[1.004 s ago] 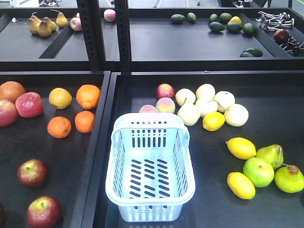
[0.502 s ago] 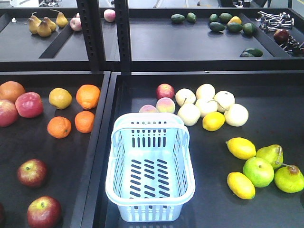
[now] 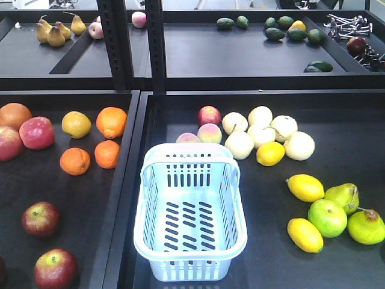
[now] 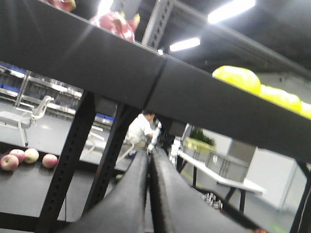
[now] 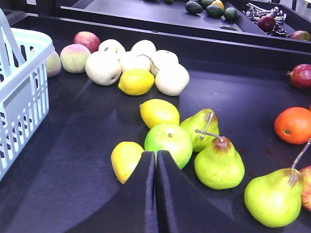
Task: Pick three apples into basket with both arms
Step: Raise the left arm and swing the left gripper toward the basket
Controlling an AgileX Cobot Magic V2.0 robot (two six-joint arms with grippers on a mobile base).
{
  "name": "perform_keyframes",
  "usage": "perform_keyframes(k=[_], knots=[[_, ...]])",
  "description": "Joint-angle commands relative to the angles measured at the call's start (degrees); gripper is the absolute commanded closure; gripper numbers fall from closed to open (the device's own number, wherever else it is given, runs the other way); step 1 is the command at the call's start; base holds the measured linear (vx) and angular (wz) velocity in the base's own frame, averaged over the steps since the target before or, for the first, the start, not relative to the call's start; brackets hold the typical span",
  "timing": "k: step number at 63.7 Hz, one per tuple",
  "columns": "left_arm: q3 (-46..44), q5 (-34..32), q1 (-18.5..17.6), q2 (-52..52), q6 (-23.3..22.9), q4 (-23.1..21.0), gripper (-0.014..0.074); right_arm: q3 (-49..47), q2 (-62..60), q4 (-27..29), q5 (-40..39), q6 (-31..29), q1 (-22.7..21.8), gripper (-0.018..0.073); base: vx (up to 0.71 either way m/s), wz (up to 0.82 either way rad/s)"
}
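Two dark red apples with yellow-green stem patches, one (image 3: 40,218) and another (image 3: 55,268), lie in the left tray's front corner. A sliver of a third apple (image 3: 2,270) shows at the frame edge. The pale blue basket (image 3: 146,180) stands empty at the front of the right tray, with its side (image 5: 24,92) also in the right wrist view. My left gripper (image 4: 150,152) is shut, empty, and points out under a shelf. My right gripper (image 5: 156,153) is shut and empty, low over the tray, right in front of a green apple (image 5: 168,143). Neither arm shows in the front view.
Oranges (image 3: 111,122) and pink-red apples (image 3: 36,132) lie behind the dark apples. The right tray holds peaches (image 3: 209,133), pale round fruit (image 3: 299,146), lemons (image 3: 305,187) and pears (image 3: 366,226). A raised divider (image 3: 123,180) splits the trays. Black uprights (image 3: 114,42) carry the back shelf.
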Motion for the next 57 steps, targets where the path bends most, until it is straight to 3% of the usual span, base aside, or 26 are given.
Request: perform_keyframes(k=[1,10,20,41,57], knots=[[-4.34,-3.41,-2.51,5.16,-0.51,5.14,0.0596,-1.81,-0.35,-0.42,-4.12,-0.59,-0.08,0.0568,0.0,0.0],[-7.57,-3.35,-6.06,10.98,-0.51,11.33,0.0596,-1.81,-0.35,-0.42,-4.12,-0.59,-0.08,0.0568,0.0,0.0],[-10.12,-2.89,-9.96,16.97,-0.51,14.93,0.0596,-1.81,-0.35,-0.42,-4.12,-0.59,-0.08,0.0568,0.0,0.0],[-11.91,-3.68,-19.99,25.78,-0.51,14.94,0.0596,-1.81,-0.35,-0.42,-4.12,-0.59,-0.08,0.0568,0.0,0.0],[-11.91,-5.03,-21.02,28.57,0.4,14.94,0.0596,-1.81,-0.35,-0.42,-4.12,-0.59,-0.08,0.0568,0.0,0.0]])
